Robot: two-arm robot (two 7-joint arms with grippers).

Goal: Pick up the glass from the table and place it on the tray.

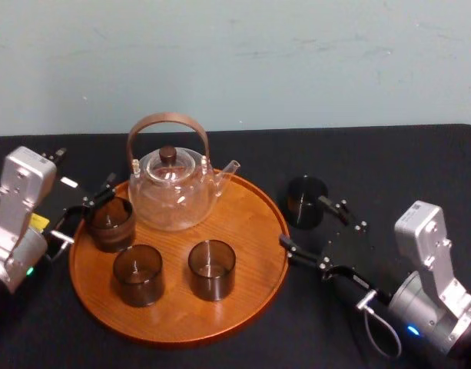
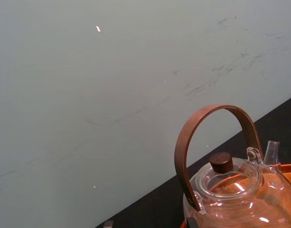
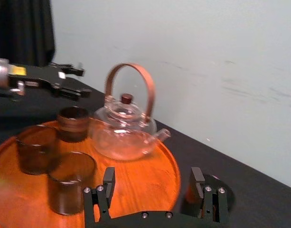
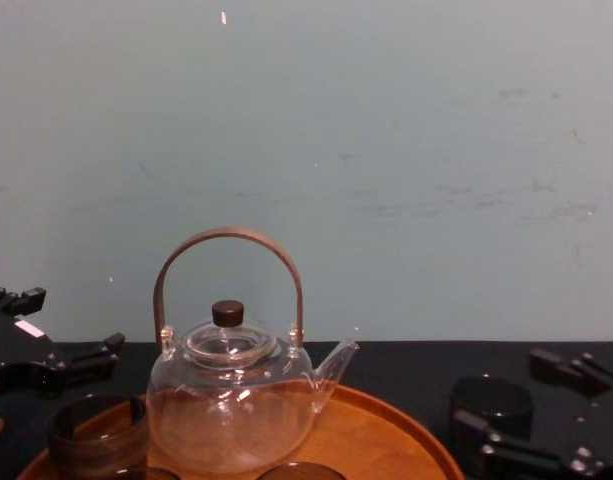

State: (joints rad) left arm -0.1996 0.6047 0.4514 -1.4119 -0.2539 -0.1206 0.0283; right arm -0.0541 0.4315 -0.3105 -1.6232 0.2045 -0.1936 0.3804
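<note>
A dark smoked glass (image 1: 306, 201) stands on the black table (image 1: 389, 165), just right of the round wooden tray (image 1: 250, 231). My right gripper (image 1: 316, 231) is open and raised beside it. The glass sits off-centre, close to the far finger (image 1: 335, 206) rather than in the gap. In the right wrist view the glass (image 3: 229, 192) shows behind one finger (image 3: 197, 183). In the chest view the glass (image 4: 492, 405) is next to the right gripper (image 4: 531, 415). My left gripper (image 1: 85, 217) is open at the tray's left edge, its tips by another glass (image 1: 110, 221) on the tray.
A glass teapot (image 1: 174, 188) with a brown arched handle stands at the back of the tray. Two more dark glasses (image 1: 137, 274) (image 1: 212, 269) stand at the tray's front. A pale wall runs behind the table.
</note>
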